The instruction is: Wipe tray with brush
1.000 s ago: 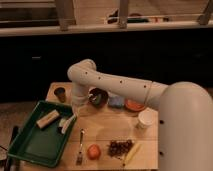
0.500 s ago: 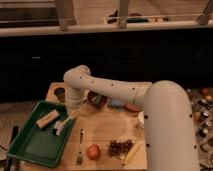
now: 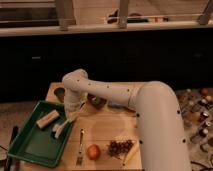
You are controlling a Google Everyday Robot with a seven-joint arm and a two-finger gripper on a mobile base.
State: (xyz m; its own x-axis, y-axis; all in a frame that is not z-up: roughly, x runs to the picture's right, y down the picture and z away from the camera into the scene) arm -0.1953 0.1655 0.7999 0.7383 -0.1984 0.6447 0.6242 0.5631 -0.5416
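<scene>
The green tray [image 3: 29,143] lies at the table's left front. My gripper [image 3: 70,117] hangs over the tray's right rim, at the end of the white arm that reaches in from the right. It is shut on the brush [image 3: 60,129], whose white handle slants down and left from the gripper into the tray. The brush's bristle head does not show clearly. A tan wooden block [image 3: 47,119] lies inside the tray, just left of the brush.
A metal fork [image 3: 80,147] lies on the wooden table right of the tray. An orange fruit [image 3: 93,151], dark grapes [image 3: 120,146] and a yellow piece [image 3: 131,153] lie at the front. A bowl [image 3: 96,101] and a dark cup [image 3: 59,93] stand behind the gripper.
The arm has swung left and a little down, carrying the brush from the tray's right rim further in over the tray. The wooden block and fork have not moved.
</scene>
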